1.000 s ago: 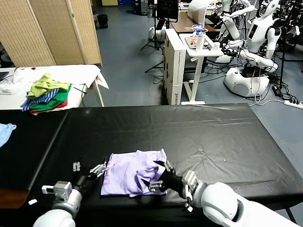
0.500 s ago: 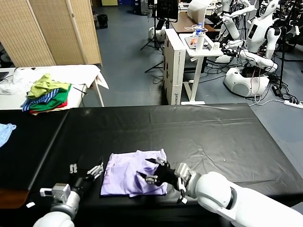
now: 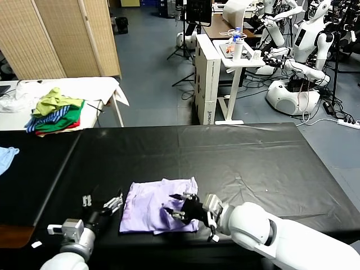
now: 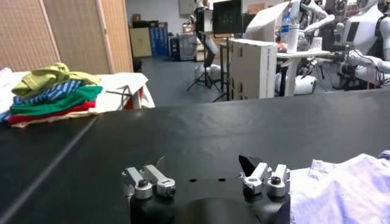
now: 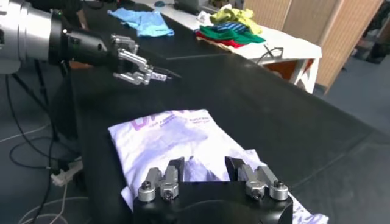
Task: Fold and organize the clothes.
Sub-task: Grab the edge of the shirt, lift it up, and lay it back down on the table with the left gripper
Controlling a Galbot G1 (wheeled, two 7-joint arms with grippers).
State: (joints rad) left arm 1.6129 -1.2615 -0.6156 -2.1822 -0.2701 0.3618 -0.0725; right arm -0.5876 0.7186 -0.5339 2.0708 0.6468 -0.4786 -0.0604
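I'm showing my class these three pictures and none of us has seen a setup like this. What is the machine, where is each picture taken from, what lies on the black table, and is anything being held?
It is a white two-armed robot with a pincer-like gripper on each arm. The large picture comes from a camera on its head, looking down at the black table. The other two come from cameras on its wrists, so each shows that arm's own fingers up close.

On the table lies a pale lavender T-shirt, partly folded, with purple print visible in the right wrist picture. The right gripper hovers above the shirt's right part, its fingers closing but still apart; it grips no fabric yet. The left gripper waits open beside the shirt's left edge, holding nothing.

A pile of colourful clothes sits on a white table behind, and a light blue garment lies far left.
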